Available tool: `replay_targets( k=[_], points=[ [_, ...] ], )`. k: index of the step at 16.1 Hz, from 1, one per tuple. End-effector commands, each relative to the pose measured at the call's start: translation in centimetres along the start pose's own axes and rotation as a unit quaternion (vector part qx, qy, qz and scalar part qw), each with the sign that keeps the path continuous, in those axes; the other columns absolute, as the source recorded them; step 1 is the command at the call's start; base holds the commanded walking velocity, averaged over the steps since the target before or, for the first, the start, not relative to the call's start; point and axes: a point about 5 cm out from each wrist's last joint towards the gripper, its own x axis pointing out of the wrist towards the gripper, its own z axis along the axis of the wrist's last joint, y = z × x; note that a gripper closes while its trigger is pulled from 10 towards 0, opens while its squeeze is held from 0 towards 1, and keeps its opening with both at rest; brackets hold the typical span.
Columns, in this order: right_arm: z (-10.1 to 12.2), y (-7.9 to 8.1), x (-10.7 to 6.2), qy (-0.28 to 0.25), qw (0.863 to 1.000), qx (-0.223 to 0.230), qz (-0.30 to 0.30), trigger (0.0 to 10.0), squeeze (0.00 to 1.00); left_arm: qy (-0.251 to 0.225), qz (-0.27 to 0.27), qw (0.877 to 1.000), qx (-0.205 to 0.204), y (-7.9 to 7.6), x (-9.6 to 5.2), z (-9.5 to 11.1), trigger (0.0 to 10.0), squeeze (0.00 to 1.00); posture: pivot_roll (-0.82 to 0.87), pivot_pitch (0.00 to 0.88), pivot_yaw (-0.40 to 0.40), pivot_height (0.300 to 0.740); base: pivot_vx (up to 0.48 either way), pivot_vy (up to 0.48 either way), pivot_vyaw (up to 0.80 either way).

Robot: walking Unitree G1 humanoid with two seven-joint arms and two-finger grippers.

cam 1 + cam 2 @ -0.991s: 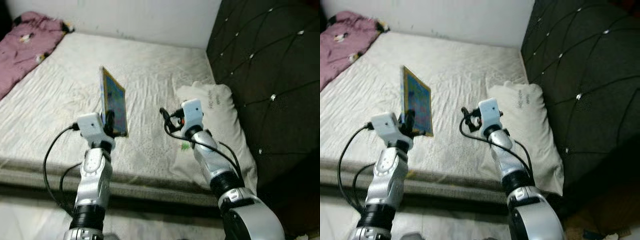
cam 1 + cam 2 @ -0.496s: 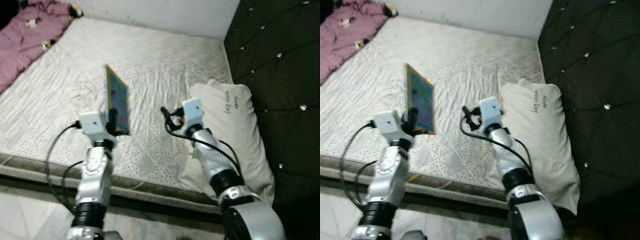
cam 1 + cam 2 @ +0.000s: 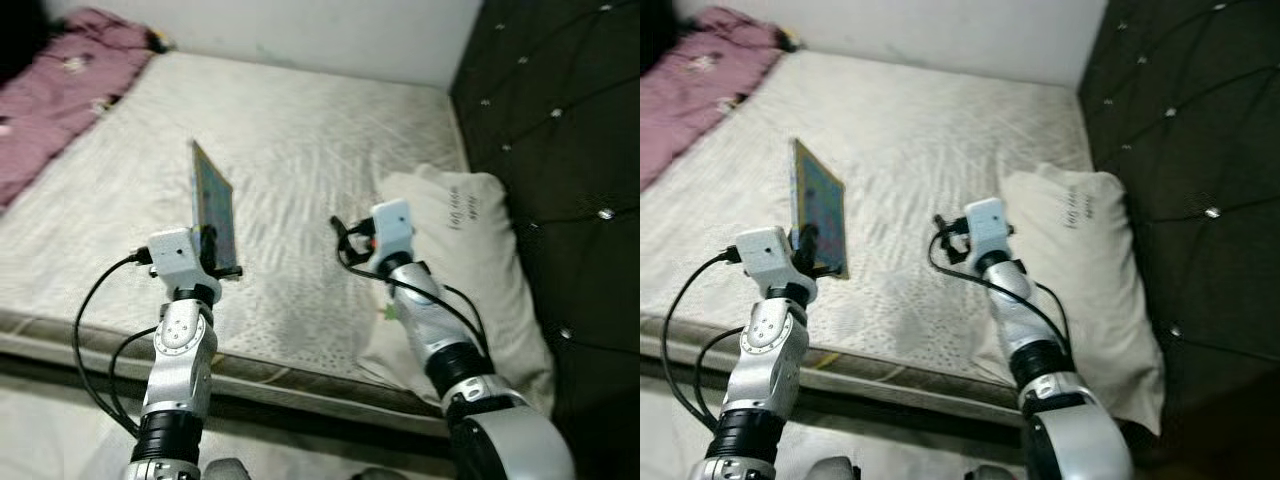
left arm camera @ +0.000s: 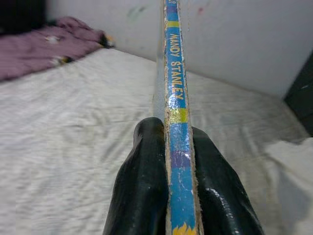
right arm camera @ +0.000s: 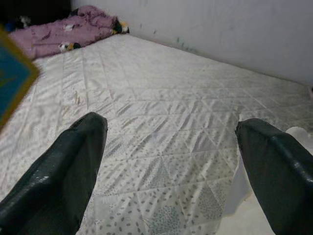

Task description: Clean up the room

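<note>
A: Left gripper (image 4: 168, 161) state?
B: Clamped on a thin blue picture book with yellow edging (image 3: 213, 205). Book was held upright, edge-on, above the white quilted mattress (image 3: 300, 150), near its front edge. Spine lettering "MANDY STANLEY" was read in the left wrist view.

A: Right gripper (image 5: 171, 161)?
B: Fingers were spread wide apart, nothing between them. It was held over the mattress, just beside the white pillow (image 3: 470, 250).

A: Surroundings?
B: Crumpled purple blanket (image 3: 60, 90) was seen at the far left corner, dark tufted headboard (image 3: 560, 120) along the right.
</note>
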Motion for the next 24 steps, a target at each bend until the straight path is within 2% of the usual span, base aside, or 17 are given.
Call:
replay_targets(
  k=[1,4,7,9,12,13,15,18,21,24],
  points=[
    [-0.1,-0.5,-0.4,-0.006,1.000,0.004,-0.014,10.0,0.00,-0.020,-0.028,0.999,0.000,-1.1,0.4,0.9,10.0,0.00,0.02,0.000,0.009,0.740,0.000,0.000,0.00],
    [-1.0,-1.4,-1.7,-0.007,0.998,0.017,-0.061,10.0,0.00,-0.010,-0.085,0.996,0.001,-2.6,0.4,0.3,10.0,0.00,-0.05,0.000,0.083,0.740,0.000,0.000,0.00],
    [-1.1,-2.3,-2.6,-0.012,0.996,0.019,-0.090,10.0,0.00,-0.006,-0.110,0.994,-0.026,-3.1,0.6,0.4,10.0,0.00,-0.08,0.000,0.102,0.740,0.000,0.000,0.00],
    [-1.5,-2.8,-3.4,-0.004,0.996,0.006,-0.091,10.0,0.00,-0.006,-0.103,0.994,-0.038,-3.1,0.4,0.3,10.0,0.00,-0.06,0.000,0.063,0.740,0.000,0.000,-0.80],
    [-1.2,-2.2,-2.6,0.003,0.998,-0.001,-0.063,10.0,0.00,-0.007,-0.063,0.998,-0.019,-2.2,-0.4,0.1,10.0,0.00,-0.02,0.000,0.018,0.740,0.000,0.000,0.00],
    [-1.1,-1.6,-2.2,0.004,0.999,0.001,-0.050,10.0,0.00,-0.001,-0.057,0.998,-0.009,-1.8,-0.6,0.0,10.0,0.00,0.00,0.000,0.003,0.740,0.000,0.000,0.00],
    [-1.1,-1.0,-2.0,0.016,0.999,0.010,-0.036,10.0,0.00,-0.006,-0.032,0.999,-0.013,-0.6,-1.3,0.3,10.0,0.00,0.05,0.007,-0.018,0.740,0.000,0.000,-0.32],
    [-1.1,-1.1,-1.8,0.023,0.999,0.015,-0.037,10.0,0.00,0.000,0.000,1.000,-0.020,0.8,-1.8,0.5,10.0,0.00,0.06,0.038,-0.033,0.740,0.000,0.000,-0.75],
    [-1.0,-1.4,-1.7,0.025,0.999,0.012,-0.038,10.0,0.00,0.001,0.002,1.000,-0.022,0.9,-1.7,0.7,10.0,0.00,0.05,0.056,-0.033,0.740,0.000,0.000,-0.80],
    [-0.9,-1.6,-1.8,0.027,0.999,0.017,-0.043,10.0,0.00,0.005,-0.006,1.000,-0.026,0.4,-1.4,0.9,10.0,0.00,0.04,0.065,-0.026,0.740,0.000,0.000,-0.69]
  ],
)
